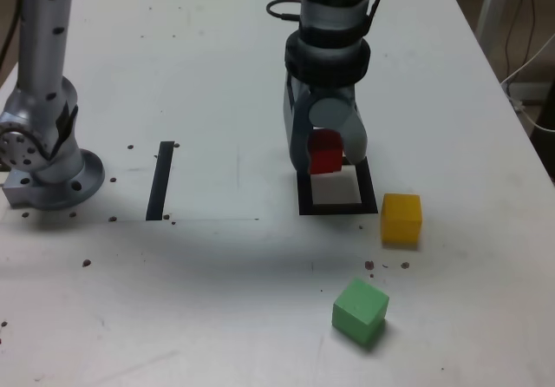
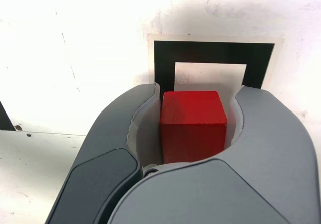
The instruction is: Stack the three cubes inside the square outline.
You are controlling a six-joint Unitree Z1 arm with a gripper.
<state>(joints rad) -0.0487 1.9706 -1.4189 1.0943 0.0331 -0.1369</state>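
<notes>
The gripper (image 2: 194, 118) grasps the red cube (image 2: 193, 126), over the black square (image 1: 305, 198). The coming move probably turns on lining up the cube's sides with the frame's. Beside the square's exterior-view right edge sits the yellow cube (image 1: 401, 219); nearer that camera, the green cube (image 1: 360, 309), turned cornerwise.

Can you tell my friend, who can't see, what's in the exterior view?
A robot gripper holds a red cube over a black square outline on a white table. A yellow cube sits just right of the outline, with a green cube nearer the camera.
</notes>
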